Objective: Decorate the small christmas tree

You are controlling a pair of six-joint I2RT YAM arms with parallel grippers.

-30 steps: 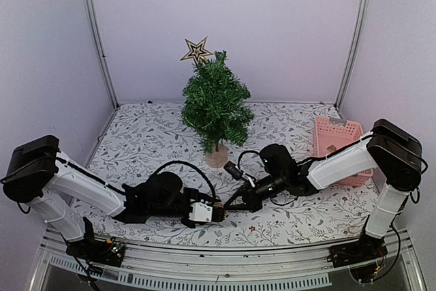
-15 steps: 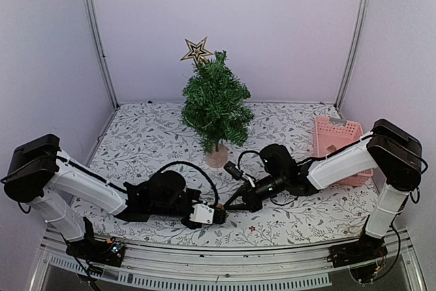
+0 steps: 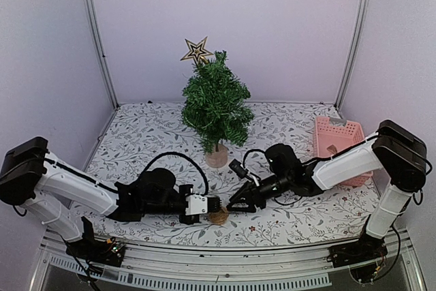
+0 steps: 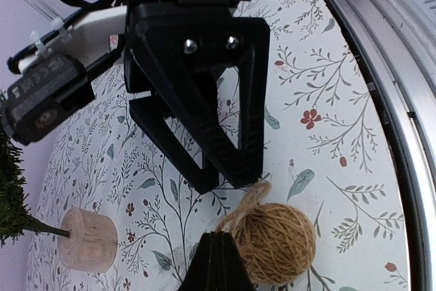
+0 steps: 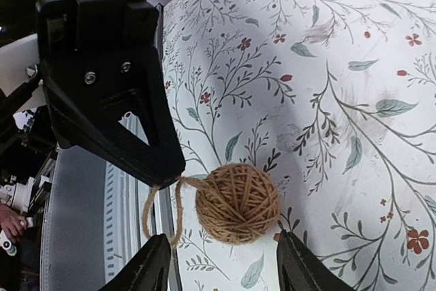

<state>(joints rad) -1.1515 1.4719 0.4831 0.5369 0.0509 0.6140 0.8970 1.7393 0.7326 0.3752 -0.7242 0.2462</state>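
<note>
Twine ball point(image 5: 236, 202) just beside right gripper point(image 5: 225, 264)

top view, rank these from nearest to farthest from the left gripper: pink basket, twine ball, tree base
Measured from the left gripper in the top view:
1. twine ball: held by its loop in the fingertips, just toward the near edge.
2. tree base: farther back, near the table's middle.
3. pink basket: far off at the right edge, beyond the right arm.

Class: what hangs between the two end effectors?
A twine ball with a loop, between the left end effector and right end effector, clearest in the right wrist view.
</note>
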